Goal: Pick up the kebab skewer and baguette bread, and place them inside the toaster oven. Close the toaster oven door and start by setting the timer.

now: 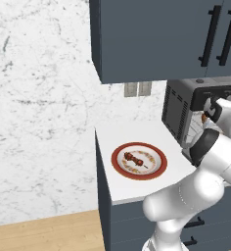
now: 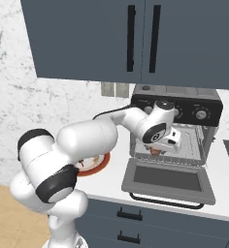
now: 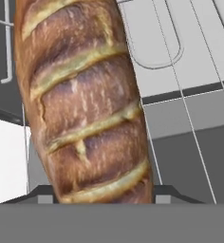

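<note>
The baguette bread, golden-brown with a slashed crust, is held between my fingertips, and my gripper is shut on it. In the right base view my gripper reaches into the mouth of the toaster oven, with the loaf just over the wire rack. The toaster oven door hangs open, flat in front. The kebab skewer, dark red and brown, lies on a red-rimmed plate on the counter, left of the oven.
Dark wall cabinets hang close above the oven. Silver knobs sit along the oven's top panel. The white counter ends at a left edge beside the marble wall. Drawers lie below the counter front.
</note>
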Controlling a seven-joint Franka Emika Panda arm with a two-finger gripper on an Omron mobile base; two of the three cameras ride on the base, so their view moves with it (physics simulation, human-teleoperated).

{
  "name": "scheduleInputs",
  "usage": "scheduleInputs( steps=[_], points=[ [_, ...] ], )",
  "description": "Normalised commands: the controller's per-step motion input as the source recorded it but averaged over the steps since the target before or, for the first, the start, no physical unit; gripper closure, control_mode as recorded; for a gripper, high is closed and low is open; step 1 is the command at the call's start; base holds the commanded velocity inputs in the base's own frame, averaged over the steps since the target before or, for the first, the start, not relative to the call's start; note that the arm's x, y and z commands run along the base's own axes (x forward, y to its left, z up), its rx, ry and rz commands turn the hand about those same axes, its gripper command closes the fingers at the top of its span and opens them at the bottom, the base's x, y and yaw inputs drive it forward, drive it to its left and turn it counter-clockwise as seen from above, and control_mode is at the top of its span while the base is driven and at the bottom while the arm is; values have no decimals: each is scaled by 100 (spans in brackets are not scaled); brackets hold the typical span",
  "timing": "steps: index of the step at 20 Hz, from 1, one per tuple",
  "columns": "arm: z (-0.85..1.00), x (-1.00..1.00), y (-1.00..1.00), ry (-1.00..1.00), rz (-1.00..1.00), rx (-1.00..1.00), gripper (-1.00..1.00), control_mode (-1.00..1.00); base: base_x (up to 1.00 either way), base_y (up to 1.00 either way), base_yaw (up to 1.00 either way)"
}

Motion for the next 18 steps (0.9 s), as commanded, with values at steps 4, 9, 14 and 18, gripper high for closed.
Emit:
scheduleInputs(
  steps=[4, 9, 14, 18],
  points=[
    [-55, -95, 0, -3, 0, 0, 100, -100, 0, 0, 0],
    [-31, -51, 0, -6, 0, 0, 100, -100, 0, 0, 0],
    [0, -8, 19, -3, 0, 0, -100, -100, 0, 0, 0],
    [8, 0, 15, -3, 0, -3, -100, -100, 0, 0, 0]
  ],
)
